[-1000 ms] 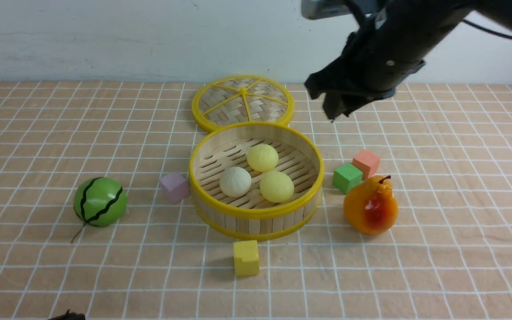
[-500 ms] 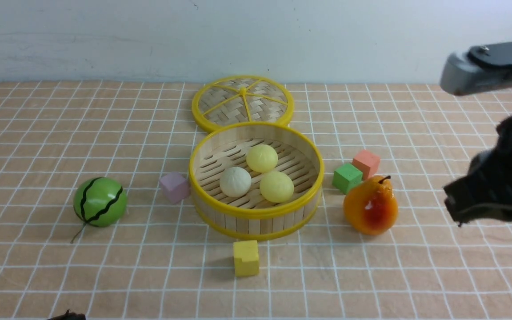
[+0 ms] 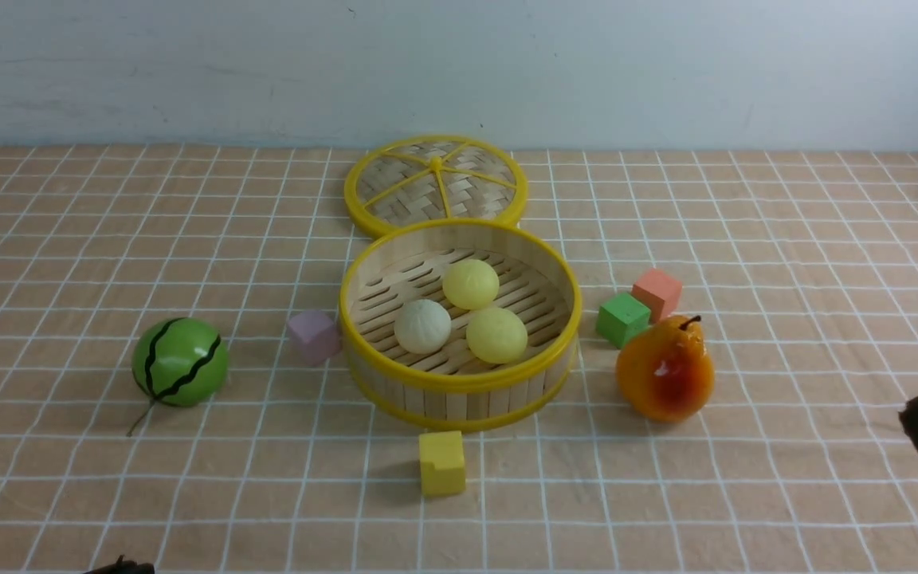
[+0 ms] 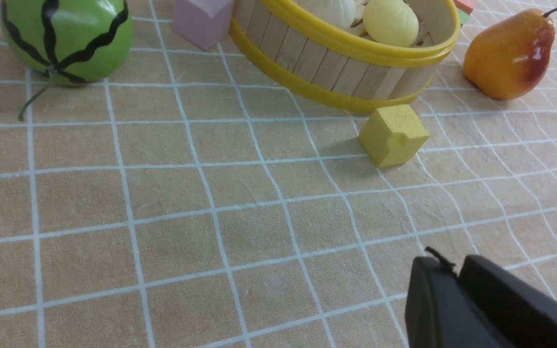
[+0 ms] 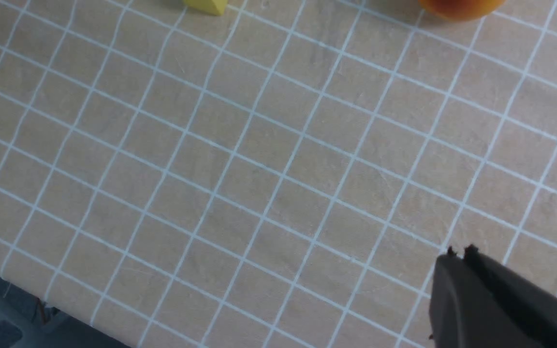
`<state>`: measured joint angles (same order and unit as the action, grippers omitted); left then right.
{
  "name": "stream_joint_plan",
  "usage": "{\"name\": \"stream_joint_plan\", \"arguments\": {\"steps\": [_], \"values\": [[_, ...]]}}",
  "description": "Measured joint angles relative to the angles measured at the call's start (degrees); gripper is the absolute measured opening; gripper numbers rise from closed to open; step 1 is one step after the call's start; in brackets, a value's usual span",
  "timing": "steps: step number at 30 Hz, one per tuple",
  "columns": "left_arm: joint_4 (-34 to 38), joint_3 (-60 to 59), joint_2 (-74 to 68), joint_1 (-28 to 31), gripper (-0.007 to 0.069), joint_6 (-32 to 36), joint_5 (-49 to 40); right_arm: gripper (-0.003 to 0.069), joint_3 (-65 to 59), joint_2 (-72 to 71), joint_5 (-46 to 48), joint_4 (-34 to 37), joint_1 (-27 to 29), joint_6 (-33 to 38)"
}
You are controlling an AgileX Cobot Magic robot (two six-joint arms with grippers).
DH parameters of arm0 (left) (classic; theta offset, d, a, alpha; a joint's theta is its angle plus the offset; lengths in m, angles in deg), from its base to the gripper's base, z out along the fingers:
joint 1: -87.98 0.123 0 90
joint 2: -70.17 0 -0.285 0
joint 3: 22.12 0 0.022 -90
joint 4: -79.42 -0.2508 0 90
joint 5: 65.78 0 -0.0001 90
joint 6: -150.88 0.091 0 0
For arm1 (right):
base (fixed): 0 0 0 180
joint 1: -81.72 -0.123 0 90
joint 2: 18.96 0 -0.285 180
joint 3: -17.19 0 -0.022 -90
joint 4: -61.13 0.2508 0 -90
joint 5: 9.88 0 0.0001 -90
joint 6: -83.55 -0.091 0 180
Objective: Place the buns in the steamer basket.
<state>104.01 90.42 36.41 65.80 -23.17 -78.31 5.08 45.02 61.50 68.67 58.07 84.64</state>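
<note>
Buns, three small matte soft balls, one off-white [image 3: 422, 325] and two pale yellow [image 3: 471, 283] [image 3: 496, 335], all lie inside the round bamboo steamer basket [image 3: 459, 387], so none appears left to move. The right gripper [image 5: 458, 252], jaws pressed together and empty, sits well apart to the basket's right; the left gripper [image 4: 445, 263] looks nearly closed, gripping nothing.

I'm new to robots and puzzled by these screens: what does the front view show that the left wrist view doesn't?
Only the front view shows the woven lid and all three buns in the steamer basket. Only the left wrist view shows the left end effector clearly, empty above the cloth. Both show the basket, watermelon ball, pear, yellow cube and pink cube.
</note>
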Motion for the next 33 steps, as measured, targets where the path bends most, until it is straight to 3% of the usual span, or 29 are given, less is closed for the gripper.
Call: {"name": "stream_joint_plan", "arguments": {"steps": [2, 8, 15, 20, 26, 33], "values": [[0.00, 0.00, 0.00, 0.00, 0.0071, 0.00, 0.00, -0.0006, -3.02, -3.67, -2.22, -0.28, 1.83, 1.63], [0.00, 0.00, 0.00, 0.00, 0.0075, 0.00, 0.00, -0.0002, -28.23, -22.98, -36.70, 1.27, 10.66, 4.47], [0.00, 0.00, 0.00, 0.00, 0.0081, 0.00, 0.00, -0.0001, -54.00, -43.89, -56.95, 3.96, 18.29, 4.23], [0.00, 0.00, 0.00, 0.00, 0.0085, 0.00, 0.00, 0.0000, -66.21, -54.73, -56.91, 3.43, 20.24, 4.02], [0.00, -0.02, 0.00, 0.00, 0.0092, 0.00, -0.06, 0.0000, -66.44, -56.72, -50.09, 1.54, 20.73, 3.76], [0.00, -0.07, 0.00, 0.00, 0.0092, 0.00, -0.38, 0.0002, -66.25, -56.76, -49.07, 1.91, 20.79, 3.25]]}}
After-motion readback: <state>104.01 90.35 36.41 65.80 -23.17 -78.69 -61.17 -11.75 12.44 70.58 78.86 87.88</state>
